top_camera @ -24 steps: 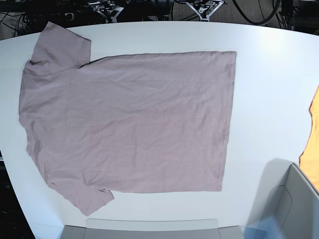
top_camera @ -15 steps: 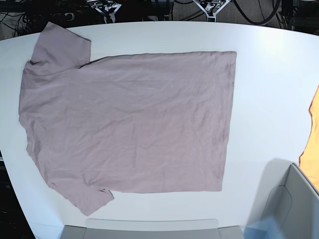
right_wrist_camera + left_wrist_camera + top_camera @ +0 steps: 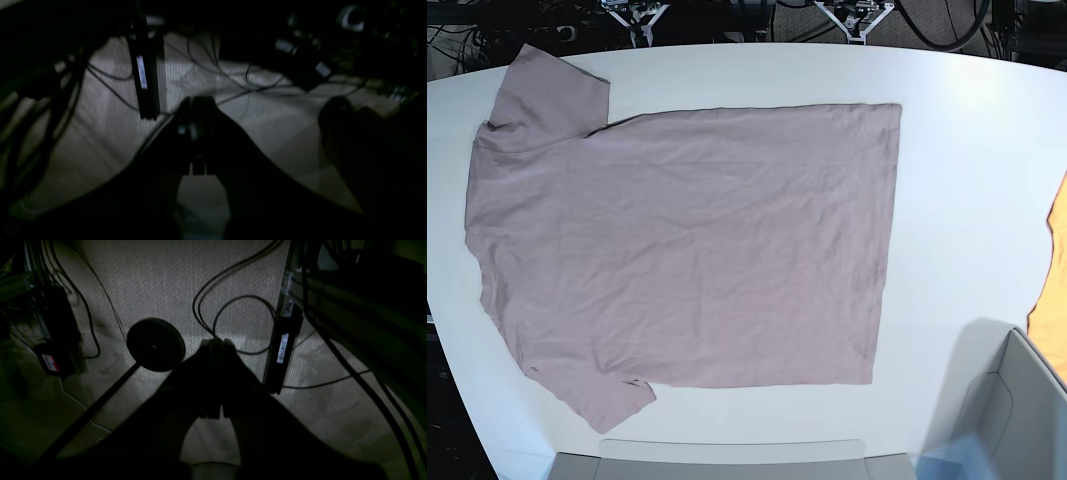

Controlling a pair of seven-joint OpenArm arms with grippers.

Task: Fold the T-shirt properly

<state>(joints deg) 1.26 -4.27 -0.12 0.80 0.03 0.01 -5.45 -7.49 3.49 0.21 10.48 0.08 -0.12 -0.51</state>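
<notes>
Lying flat and unfolded, the T-shirt (image 3: 682,250) covers the left and centre of the table (image 3: 967,170), sleeves toward the left edge. Left gripper (image 3: 217,343) and right gripper (image 3: 195,100) are clenched, grasping nothing, off the table over carpet (image 3: 160,280).

T-shirt (image 3: 682,245) plain dusty mauve, no print, on white surface (image 3: 967,180). Bright orange cloth (image 3: 1053,285) at surface edge. Grey woven carpet (image 3: 160,280) w/ black cables (image 3: 233,300) beyond the dark left tool (image 3: 217,343).
</notes>
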